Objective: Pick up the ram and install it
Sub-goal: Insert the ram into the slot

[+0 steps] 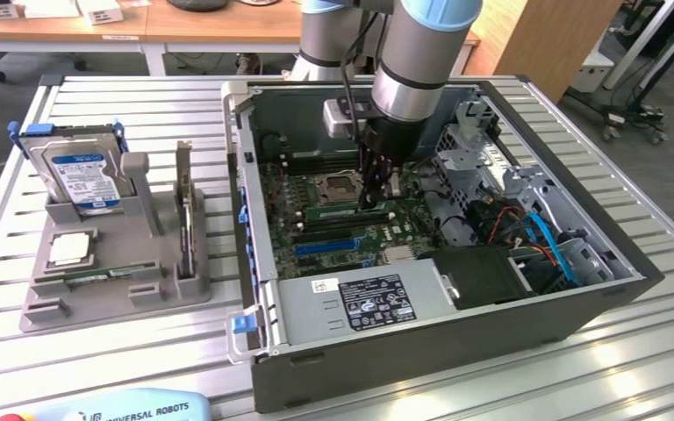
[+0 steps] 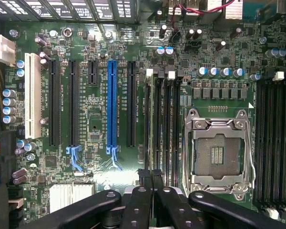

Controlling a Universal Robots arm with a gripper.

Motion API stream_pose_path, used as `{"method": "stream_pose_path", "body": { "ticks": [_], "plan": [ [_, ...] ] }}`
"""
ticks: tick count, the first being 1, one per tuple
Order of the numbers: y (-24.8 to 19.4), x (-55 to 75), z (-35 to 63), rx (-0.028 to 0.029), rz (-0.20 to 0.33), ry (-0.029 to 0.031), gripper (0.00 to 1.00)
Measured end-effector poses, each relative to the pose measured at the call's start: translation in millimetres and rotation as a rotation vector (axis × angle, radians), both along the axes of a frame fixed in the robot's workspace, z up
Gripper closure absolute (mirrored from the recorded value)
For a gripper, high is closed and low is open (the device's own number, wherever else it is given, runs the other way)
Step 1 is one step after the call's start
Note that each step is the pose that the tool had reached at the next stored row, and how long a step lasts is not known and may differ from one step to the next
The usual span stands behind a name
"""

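My gripper [image 1: 372, 202] is down inside the open computer case [image 1: 571, 289], over the memory slots beside the empty processor socket [image 1: 337, 186]. A thin green strip, the ram [image 1: 334, 213], stands on edge along one of those slots, running from the fingers toward the exterior view's left. The jaws are shut on it. In the wrist view the black fingertips [image 2: 143, 183] meet over the long dark memory slots [image 2: 168, 129] next to the socket [image 2: 218, 150] on the motherboard [image 2: 95, 124]; the ram's edge is hard to tell from the slot there.
A grey holder [image 1: 115, 294] on the slatted table at the exterior view's left carries a hard drive with a blue label [image 1: 80, 175], an upright card [image 1: 182, 202] and a chip [image 1: 70, 250]. Drive cages and cables [image 1: 525, 237] crowd the case's right side. The power supply [image 1: 361, 307] fills its near end.
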State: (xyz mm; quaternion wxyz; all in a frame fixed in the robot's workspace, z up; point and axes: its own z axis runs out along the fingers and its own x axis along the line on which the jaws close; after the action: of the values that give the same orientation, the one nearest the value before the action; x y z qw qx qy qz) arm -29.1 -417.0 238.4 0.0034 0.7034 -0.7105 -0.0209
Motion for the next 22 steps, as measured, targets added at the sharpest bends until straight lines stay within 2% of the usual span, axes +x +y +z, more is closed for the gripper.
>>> {"method": "stream_pose_path", "body": {
  "ticks": [22],
  "plan": [
    [0.0,0.3,-5.6,-0.0001,0.0,0.0001,0.89]
  ]
}}
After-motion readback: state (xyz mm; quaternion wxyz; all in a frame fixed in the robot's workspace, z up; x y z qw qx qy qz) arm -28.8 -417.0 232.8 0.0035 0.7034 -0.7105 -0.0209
